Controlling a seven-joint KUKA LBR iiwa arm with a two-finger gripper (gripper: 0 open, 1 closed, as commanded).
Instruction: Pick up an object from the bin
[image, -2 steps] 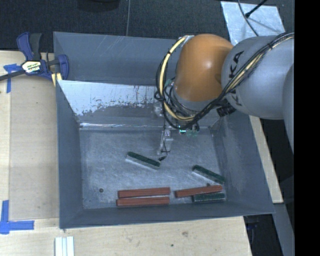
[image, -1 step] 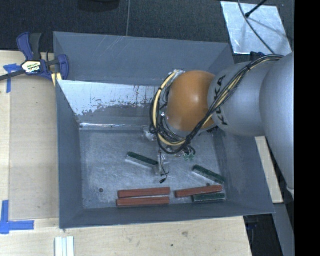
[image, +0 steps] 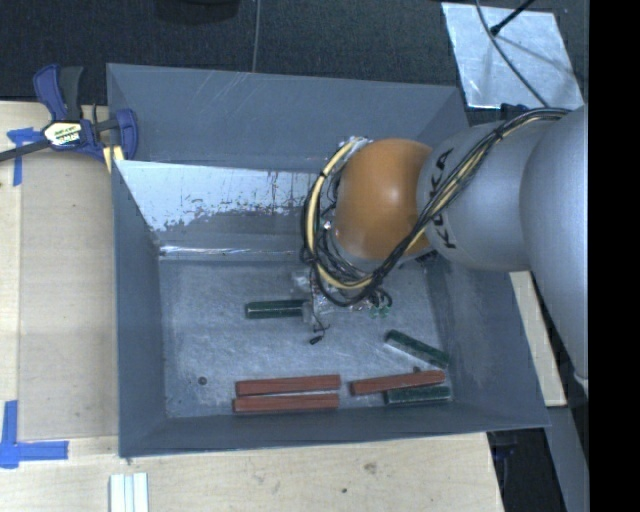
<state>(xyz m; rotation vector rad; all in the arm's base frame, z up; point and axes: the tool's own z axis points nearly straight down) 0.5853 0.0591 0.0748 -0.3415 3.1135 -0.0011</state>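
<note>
My gripper (image: 316, 318) hangs low over the middle of the bin floor, under the orange wrist cover. A dark green flat bar (image: 273, 310) lies crosswise just to its left, and the bar's right end reaches up to the gripper. Whether the bar is gripped I cannot tell. Another dark green bar (image: 417, 348) lies slanted to the right of the gripper.
Along the front wall lie two red-brown bars (image: 288, 384) (image: 286, 403) side by side, a third red-brown bar (image: 397, 382) to their right and a dark green bar (image: 416, 396) below it. The arm and its cables cover the bin's right rear part.
</note>
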